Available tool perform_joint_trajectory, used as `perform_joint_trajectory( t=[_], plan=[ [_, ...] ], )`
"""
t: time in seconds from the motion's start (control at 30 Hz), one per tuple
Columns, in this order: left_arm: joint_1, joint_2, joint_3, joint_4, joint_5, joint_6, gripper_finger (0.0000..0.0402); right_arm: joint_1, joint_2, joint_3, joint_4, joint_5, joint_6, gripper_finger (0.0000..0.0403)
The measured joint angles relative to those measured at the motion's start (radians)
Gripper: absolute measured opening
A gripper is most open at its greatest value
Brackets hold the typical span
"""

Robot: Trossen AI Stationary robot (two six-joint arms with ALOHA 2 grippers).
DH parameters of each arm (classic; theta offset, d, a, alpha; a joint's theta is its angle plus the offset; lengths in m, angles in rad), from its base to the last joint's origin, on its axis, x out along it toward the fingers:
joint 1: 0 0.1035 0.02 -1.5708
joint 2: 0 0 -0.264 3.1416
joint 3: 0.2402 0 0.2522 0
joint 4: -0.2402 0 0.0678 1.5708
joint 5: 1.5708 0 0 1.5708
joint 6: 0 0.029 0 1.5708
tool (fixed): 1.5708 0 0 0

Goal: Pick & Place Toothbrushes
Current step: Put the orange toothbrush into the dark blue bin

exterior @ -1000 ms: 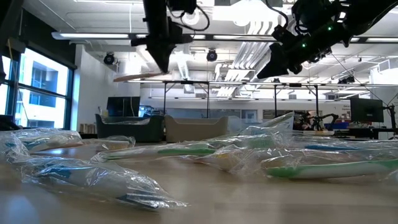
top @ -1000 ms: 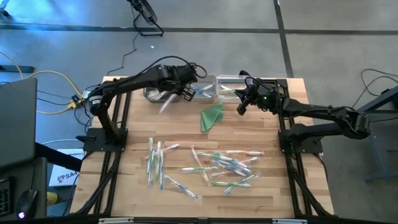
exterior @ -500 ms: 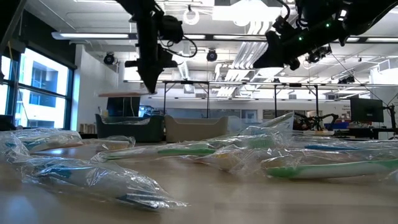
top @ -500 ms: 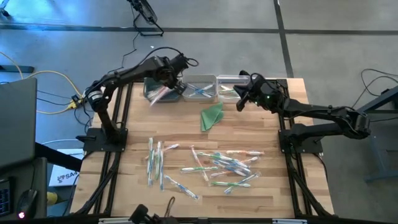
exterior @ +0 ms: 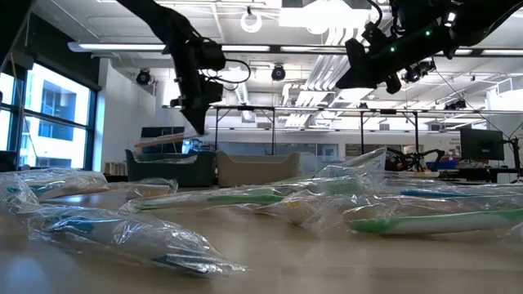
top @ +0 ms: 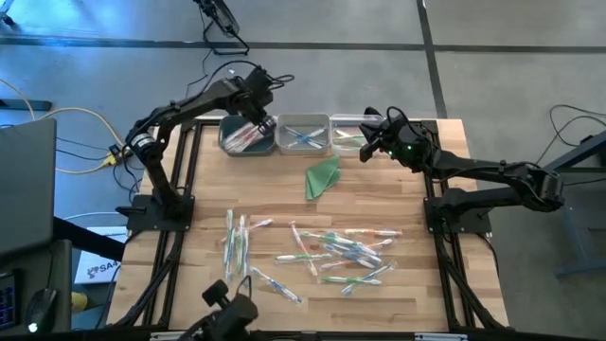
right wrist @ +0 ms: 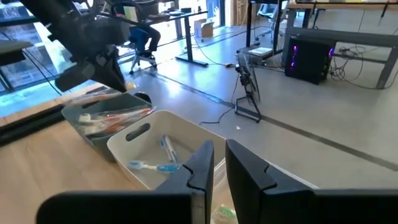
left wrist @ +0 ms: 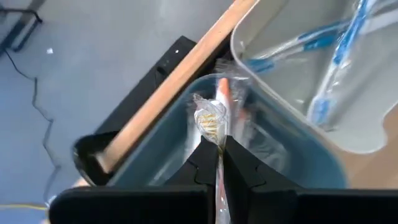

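From above, three bins (top: 305,134) are seen along the table's (top: 189,246) far edge, bare wood lies around a green cloth (top: 323,176), and wrapped toothbrushes (top: 331,251) are strewn nearer. In the left wrist view, a pink-orange brush (left wrist: 219,134) is pinched in the closed left gripper (left wrist: 220,163) over the leftmost bin (left wrist: 298,165). In the right wrist view, the right gripper (right wrist: 219,163) is held nearly shut and empty above the bins.

Table (top: 208,189): pale wood grain. Toothbrushes (top: 331,254): white and clear, accents green and blue. Held toothbrush (left wrist: 222,102): orange and white. Bins: grey-blue (top: 232,142), clear (top: 305,121). Cloth (top: 322,177): green. Arms: black.
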Motion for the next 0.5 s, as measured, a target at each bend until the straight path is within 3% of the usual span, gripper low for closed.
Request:
perform_joint_trajectory(
  t=[0.1,0.23,0.5],
  plan=[
    [0.026,0.0,-0.007,0.071,0.01,0.09,0.0003,0.0,0.0,0.0,0.0,0.0,0.022,0.0034],
    [0.064,0.0,-0.022,0.167,0.14,0.193,0.0003,0.0,0.0,0.0,0.0,0.002,0.038,0.0034],
    [0.108,0.0,-0.117,0.216,0.29,0.35,0.0003,0.0,0.0,0.0,-0.001,0.016,0.048,0.0034]
  ],
)
